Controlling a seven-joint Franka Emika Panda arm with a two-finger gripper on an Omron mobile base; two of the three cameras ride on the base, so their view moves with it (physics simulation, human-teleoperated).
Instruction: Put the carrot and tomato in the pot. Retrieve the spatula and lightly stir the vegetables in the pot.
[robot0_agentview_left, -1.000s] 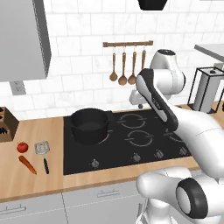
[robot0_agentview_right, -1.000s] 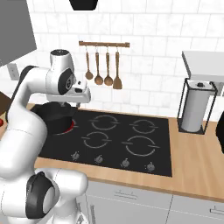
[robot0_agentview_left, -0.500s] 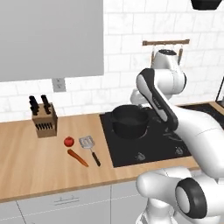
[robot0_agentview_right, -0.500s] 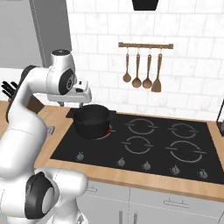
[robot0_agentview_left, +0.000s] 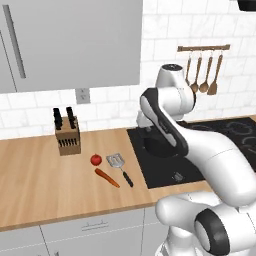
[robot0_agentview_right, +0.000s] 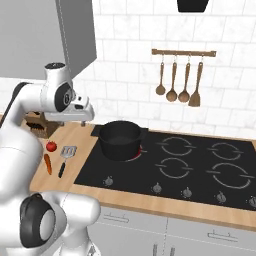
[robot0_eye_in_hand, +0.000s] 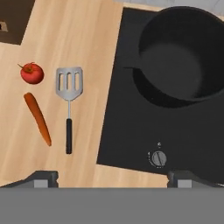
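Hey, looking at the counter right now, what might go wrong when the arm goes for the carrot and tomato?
The tomato, carrot and spatula lie close together on the wooden counter, so the open gripper reaching for one may nudge a neighbour. The round tomato could roll away if bumped. The pot has raised sides, so a low carry might clip its rim.

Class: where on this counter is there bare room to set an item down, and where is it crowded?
Free: wood counter left of the carrot, in front of the knife block. Crowded: tomato, carrot and spatula cluster beside the hob, where the pot stands.
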